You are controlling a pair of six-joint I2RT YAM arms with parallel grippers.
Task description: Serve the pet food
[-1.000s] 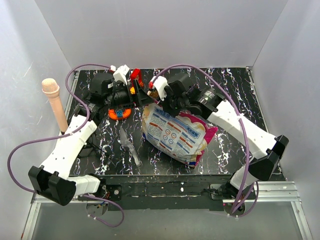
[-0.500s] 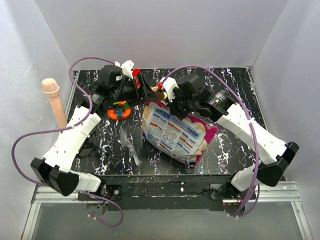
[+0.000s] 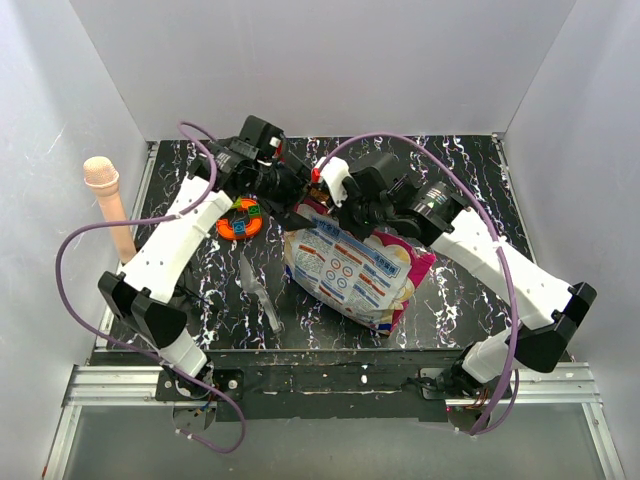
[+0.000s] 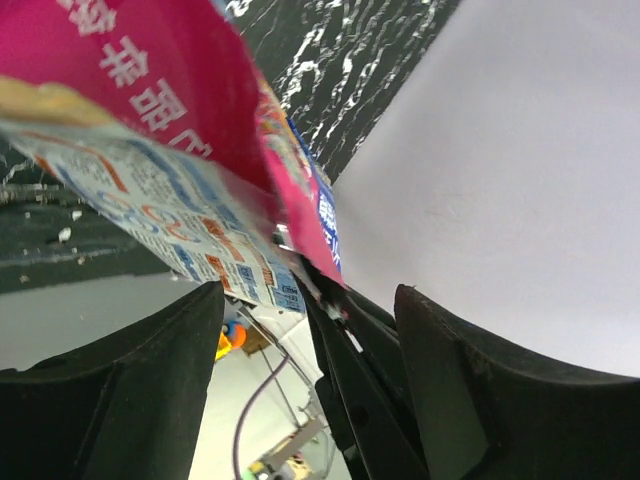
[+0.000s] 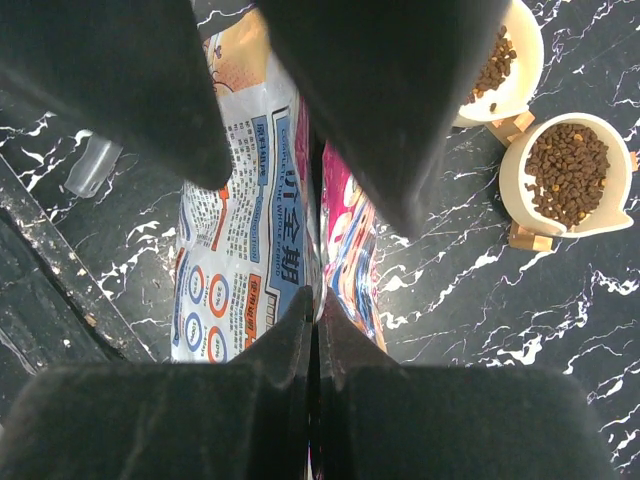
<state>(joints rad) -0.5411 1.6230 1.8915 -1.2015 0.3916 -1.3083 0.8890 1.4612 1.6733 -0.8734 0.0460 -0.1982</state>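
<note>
The right gripper (image 5: 315, 330) has its fingers pressed together on the top edge of the big glossy magenta-and-blue bag with the white printed back (image 3: 350, 270). The bag stands upright on the black marble-look table (image 3: 470, 200) between the two arms. The left gripper (image 4: 305, 300) is spread wide. In its own wrist view a corner of the bag's top sits between the two fingers, not pinched by them. The only small brown kibble (image 5: 565, 170) on show is in two cream bowls (image 5: 618, 180) just beside the bag; the rest is presumably inside it.

Best guess at the step in hand: getting a second grip on the bag's top so it can be lifted or its mouth pulled open. To do that well, the left fingers should slide further over the edge before closing and grab close beside the right's pinch. If opening is the aim, they should catch only one layer (glossy film likes to slip). Any tipping should aim squarely at the bowls.

Hard to tell: whether the mouth is open, and how much is left inside. From overhead the arms cover the bowls and both sets of fingertips. The dark shape between the left fingers is probably the other gripper, but it's too blurred to be sure. One bowl is partly cut off in the right wrist view.
</note>
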